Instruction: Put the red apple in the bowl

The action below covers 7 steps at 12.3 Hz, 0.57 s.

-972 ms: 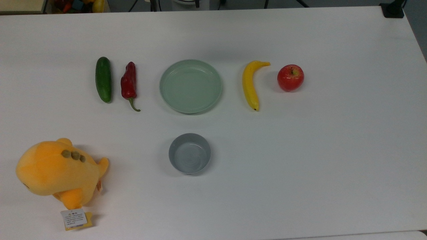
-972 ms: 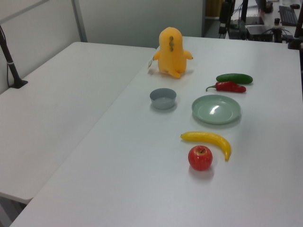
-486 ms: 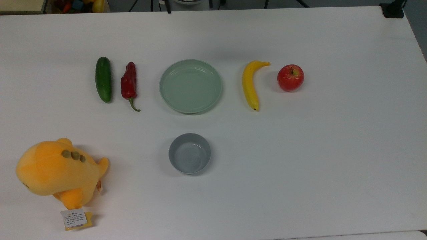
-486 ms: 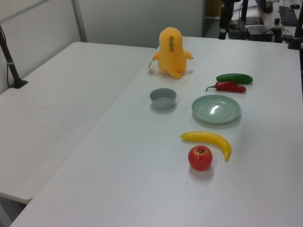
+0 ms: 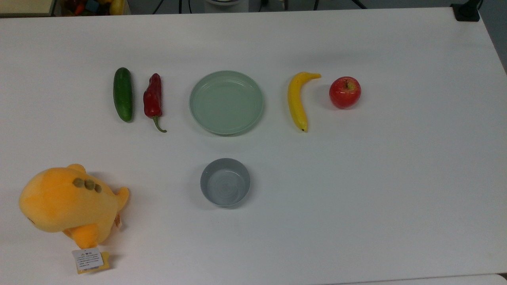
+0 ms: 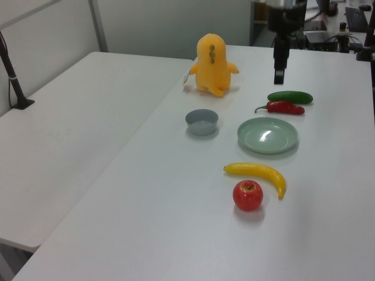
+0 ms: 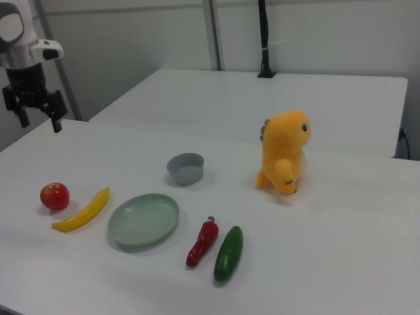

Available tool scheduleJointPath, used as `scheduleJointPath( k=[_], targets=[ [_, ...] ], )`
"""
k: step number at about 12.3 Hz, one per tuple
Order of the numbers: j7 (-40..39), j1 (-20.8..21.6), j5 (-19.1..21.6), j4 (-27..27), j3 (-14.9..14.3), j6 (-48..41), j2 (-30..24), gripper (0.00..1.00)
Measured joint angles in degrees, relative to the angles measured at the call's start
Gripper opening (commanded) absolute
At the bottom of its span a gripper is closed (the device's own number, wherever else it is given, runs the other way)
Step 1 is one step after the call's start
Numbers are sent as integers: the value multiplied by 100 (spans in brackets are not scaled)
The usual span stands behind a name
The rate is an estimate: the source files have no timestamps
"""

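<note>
glossy red apple [image 5: 345, 92], yellowish patch at stem

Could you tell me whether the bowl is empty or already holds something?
Empty. The top view looks straight into the bowl and shows only its bare grey floor; the apple sits on the table beside the banana.

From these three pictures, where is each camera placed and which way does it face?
Top view: overhead, looking down on the white table.
Left view: from the red apple end, along the row; the tool hangs beyond.
Right view: from the cucumber end; open tool above the apple.
All share the grey bowl.
</note>
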Motion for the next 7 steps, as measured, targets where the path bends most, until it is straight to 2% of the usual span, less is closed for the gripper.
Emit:
scheduleJointPath(
  k=[3,7],
  targets=[
    [315,15,-1,-536,594,619,206,100],
    [430,21,-10,-1362,859,1922,441,100]
  ],
)
